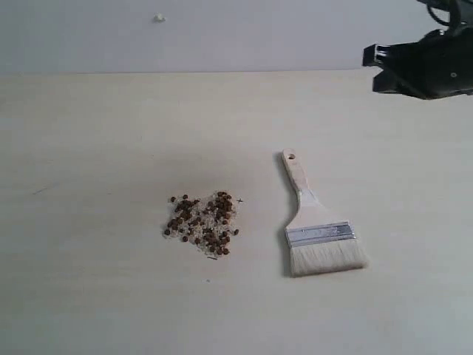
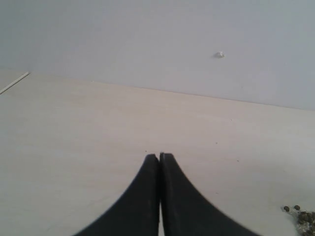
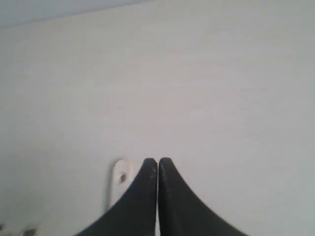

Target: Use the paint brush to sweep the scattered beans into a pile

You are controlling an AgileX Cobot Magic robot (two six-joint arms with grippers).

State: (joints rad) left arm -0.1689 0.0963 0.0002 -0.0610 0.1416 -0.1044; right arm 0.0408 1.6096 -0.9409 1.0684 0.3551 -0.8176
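The paint brush point(image 1: 320, 234) lies flat on the pale table point(image 1: 89, 148) at the near side. Its cream bristles point toward the camera, and the wooden handle runs away from it, leaning a little left, with the hole at the far end.

To the left of the brush, near but not touching it, the beans point(image 1: 201, 223) sit in one loose cluster mixed with whitish grains. A few lone beans lie at the cluster's edges.

The left gripper point(image 2: 159, 157) shows only in its own wrist view. Its jaws are pressed together with nothing between them, above bare table, and the edge of the bean cluster is off to one side.

At the far right of the exterior view the right gripper point(image 3: 158, 162) hangs in the air over the back of the table, well apart from the brush. Its jaws are also pressed tight together and hold nothing. In its wrist view the handle's holed end shows beside the fingers, lower down on the table.
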